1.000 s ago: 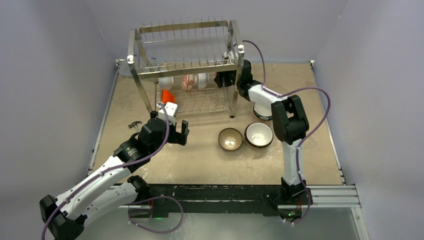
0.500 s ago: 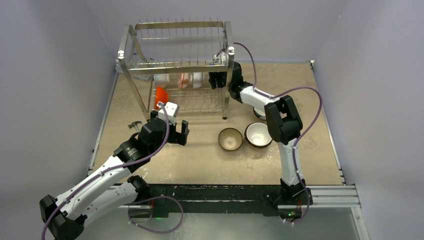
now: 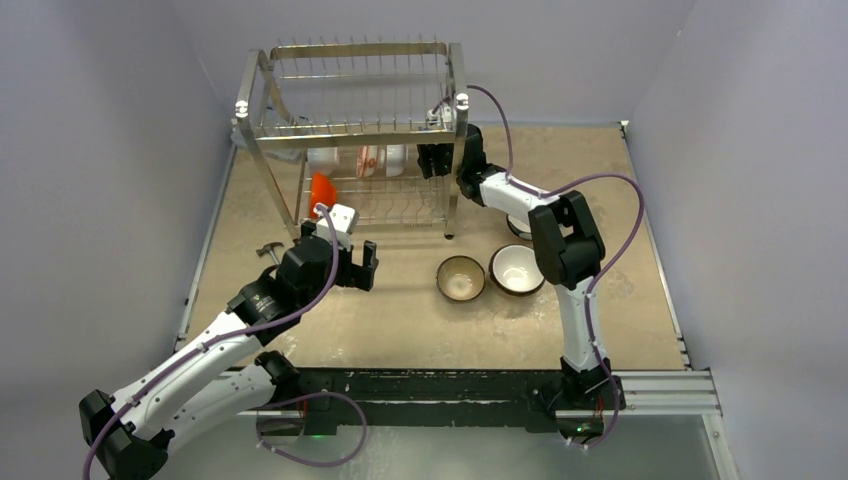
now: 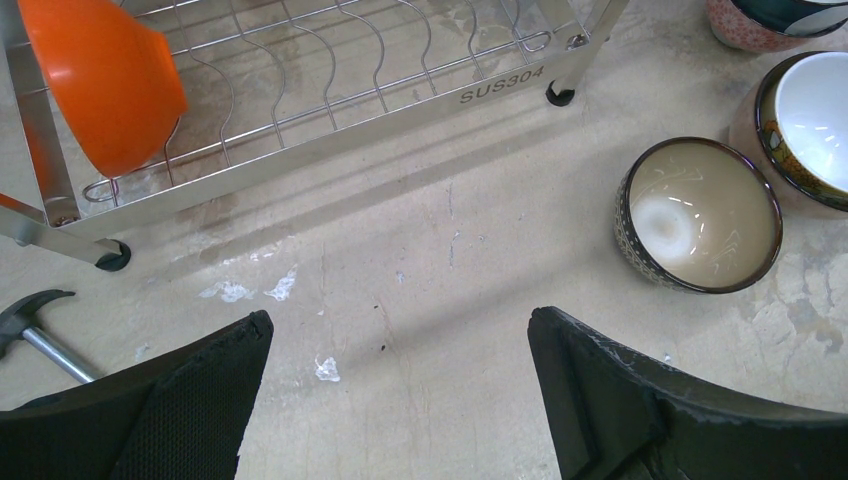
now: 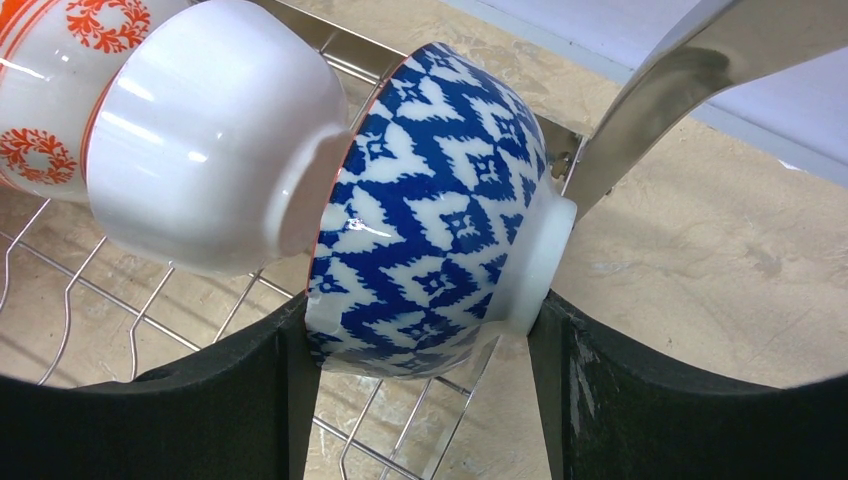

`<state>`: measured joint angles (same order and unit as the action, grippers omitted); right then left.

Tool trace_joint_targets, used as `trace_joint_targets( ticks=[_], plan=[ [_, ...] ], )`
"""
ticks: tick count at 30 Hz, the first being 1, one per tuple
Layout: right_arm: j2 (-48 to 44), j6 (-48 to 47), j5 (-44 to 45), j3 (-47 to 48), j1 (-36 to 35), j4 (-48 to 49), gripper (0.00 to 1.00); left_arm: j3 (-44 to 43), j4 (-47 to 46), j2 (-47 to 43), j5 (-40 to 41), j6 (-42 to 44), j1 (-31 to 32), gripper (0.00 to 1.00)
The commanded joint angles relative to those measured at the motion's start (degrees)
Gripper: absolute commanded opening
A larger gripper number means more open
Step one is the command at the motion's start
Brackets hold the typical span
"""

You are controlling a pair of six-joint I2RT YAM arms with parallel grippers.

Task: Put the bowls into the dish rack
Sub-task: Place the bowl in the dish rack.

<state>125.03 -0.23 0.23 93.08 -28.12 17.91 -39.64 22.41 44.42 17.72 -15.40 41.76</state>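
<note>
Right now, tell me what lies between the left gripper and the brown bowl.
Nothing: only bare, scuffed tabletop lies between the left gripper and the brown bowl, as the left wrist view shows.

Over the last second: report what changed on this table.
The tall shiny steel wire dish rack slid toward the left arm's side, together with the right gripper, which stays clamped on the blue-and-white patterned bowl at the lower tier. Unchanged: the open left gripper, the brown glazed bowl and the white dark-rimmed bowl on the table.
</note>
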Motion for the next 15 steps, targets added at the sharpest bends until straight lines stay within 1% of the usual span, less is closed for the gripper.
trace_joint_targets(
  ticks=[1, 7, 8, 9, 10, 12, 15],
  plan=[
    [0.99, -0.21, 0.98, -0.61, -0.54, -5.15, 0.66, 0.00, -1.13, -0.17, -0.66, 0.46, -0.04, 0.98],
    [-0.50, -0.21, 0.51, -2.18, -0.55, -4.43, 0.84, -0.07, -1.14, -0.16, -0.75, 0.46, -0.03, 0.98],
    [-1.02, 0.54, 0.40, -2.70, -0.56, -4.12, 0.90, -0.01, -1.14, -0.13, -0.75, 0.46, -0.07, 0.98],
    [-1.36, 1.48, 0.23, -2.88, -0.54, -4.00, 0.93, -0.05, -1.12, -0.14, -0.80, 0.46, -0.06, 0.98],
    [-1.56, 1.84, -0.02, -2.76, -0.58, -4.35, 0.93, -0.01, -1.09, -0.13, -0.88, 0.50, -0.06, 0.98],
    [-2.26, 2.45, -1.29, -3.12, -0.55, -4.47, 0.98, -0.02, -1.14, -0.19, -1.01, 0.53, -0.01, 0.98],
    [-3.63, 3.76, -3.63, -3.88, -0.55, -4.20, 0.99, 0.00, -1.14, -0.22, -1.02, 0.52, -0.02, 0.98]
  ],
)
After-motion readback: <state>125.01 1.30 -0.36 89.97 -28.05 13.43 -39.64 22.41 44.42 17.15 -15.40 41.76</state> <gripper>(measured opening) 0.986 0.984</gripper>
